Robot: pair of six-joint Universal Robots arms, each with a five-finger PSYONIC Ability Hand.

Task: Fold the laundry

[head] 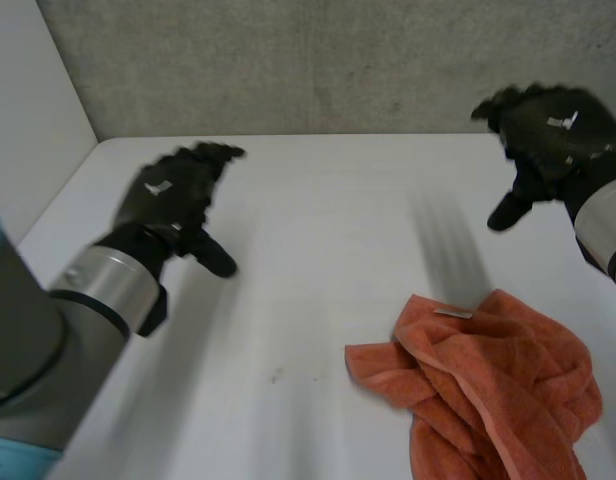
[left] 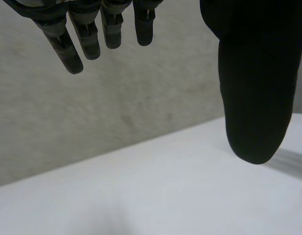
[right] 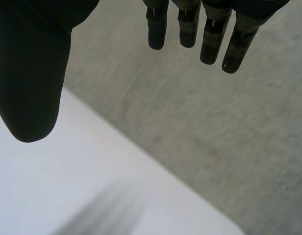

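Head view: orange towel [head: 493, 385] lay crumpled on white table [head: 318, 220], near right. Left hand [head: 173, 195] hovered far left, right hand [head: 548, 130] far right, both apart from towel. Left wrist view: fingers [left: 62, 46] straight, thumb spread, empty. Right wrist view: right hand likewise straight-fingered, empty.

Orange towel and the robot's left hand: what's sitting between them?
Nothing. In the head view, only bare white table stretches between the open left hand and the crumpled orange towel.
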